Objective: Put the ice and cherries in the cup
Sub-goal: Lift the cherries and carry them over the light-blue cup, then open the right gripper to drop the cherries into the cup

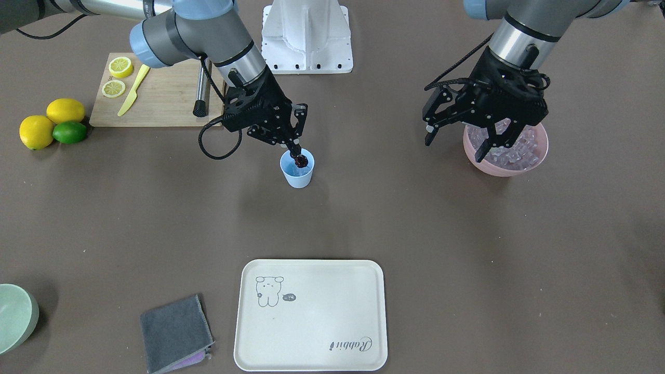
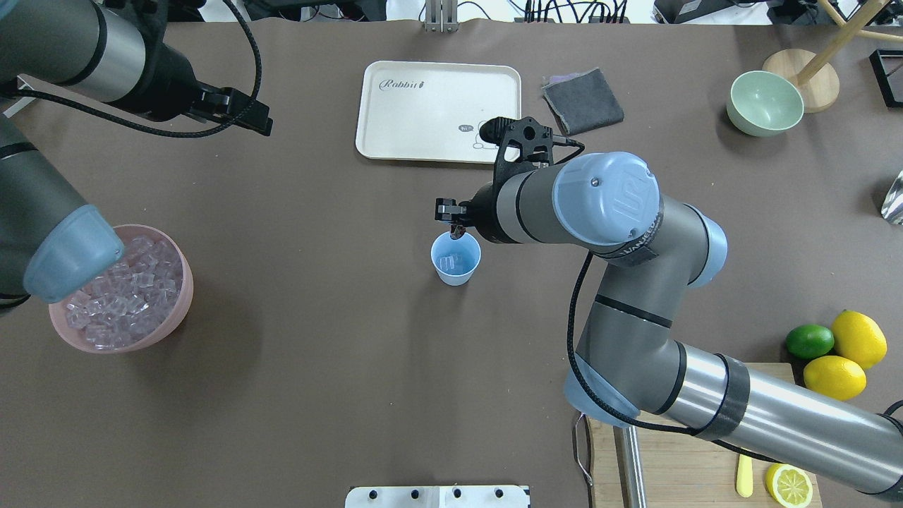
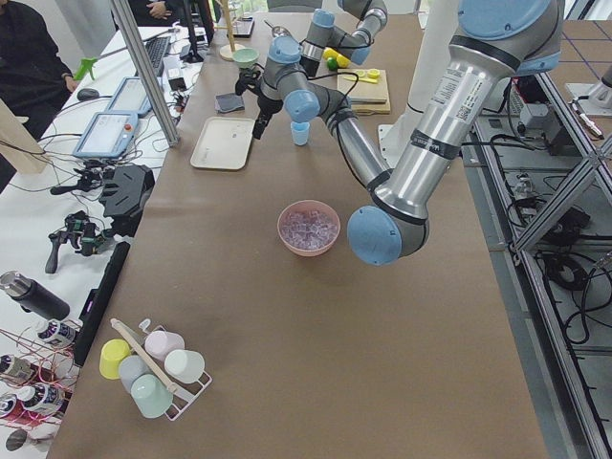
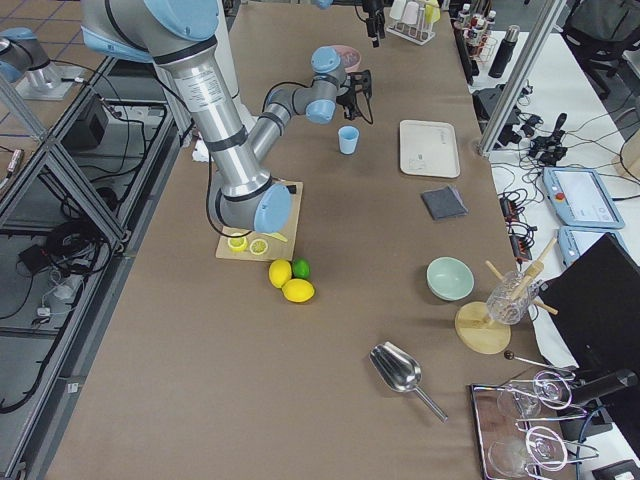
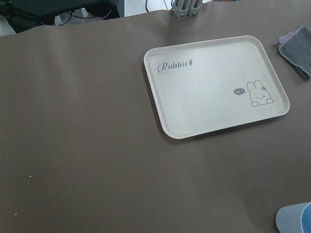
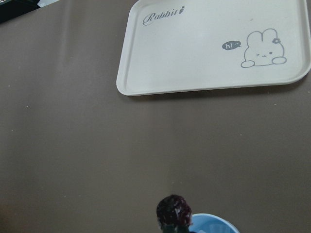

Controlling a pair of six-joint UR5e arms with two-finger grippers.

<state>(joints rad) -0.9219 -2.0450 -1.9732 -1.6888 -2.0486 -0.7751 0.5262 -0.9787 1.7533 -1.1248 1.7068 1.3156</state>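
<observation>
The pale blue cup stands mid-table, and ice cubes show inside it. My right gripper is shut on the dark red cherries, which hang at the cup's mouth, over the rim. A pink bowl holds many more ice cubes. My left gripper hovers open and empty above bare table, off to the side of that bowl. The left wrist view catches only a corner of the cup.
A cream rabbit tray and a grey cloth lie beyond the cup. A pale green bowl, two lemons and a lime, and a cutting board with lemon slices, yellow knife and metal tool sit on my right.
</observation>
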